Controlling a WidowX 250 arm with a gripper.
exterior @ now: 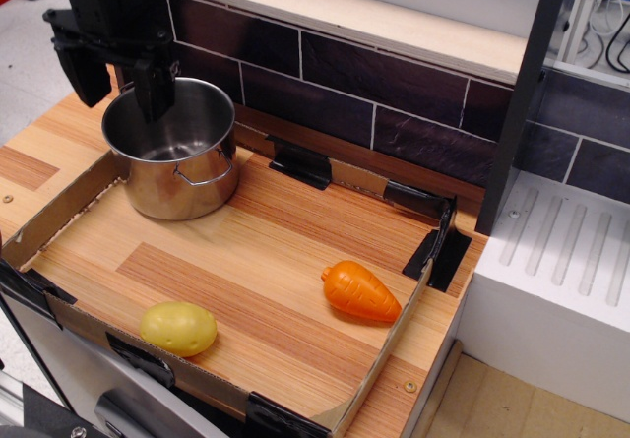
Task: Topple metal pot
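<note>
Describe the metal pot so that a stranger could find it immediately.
Look at the wooden tray with low cardboard walls, then at its far left corner. There the metal pot stands upright, under the black gripper. It is shiny steel and much bigger than the orange carrot or yellow potato.

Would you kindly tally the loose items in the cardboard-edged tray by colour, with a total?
Silver: 1, the shiny stainless-steel cylindrical pot
Orange: 1, the orange plastic toy carrot
Yellow: 1, the yellow plastic toy potato
Total: 3
</note>
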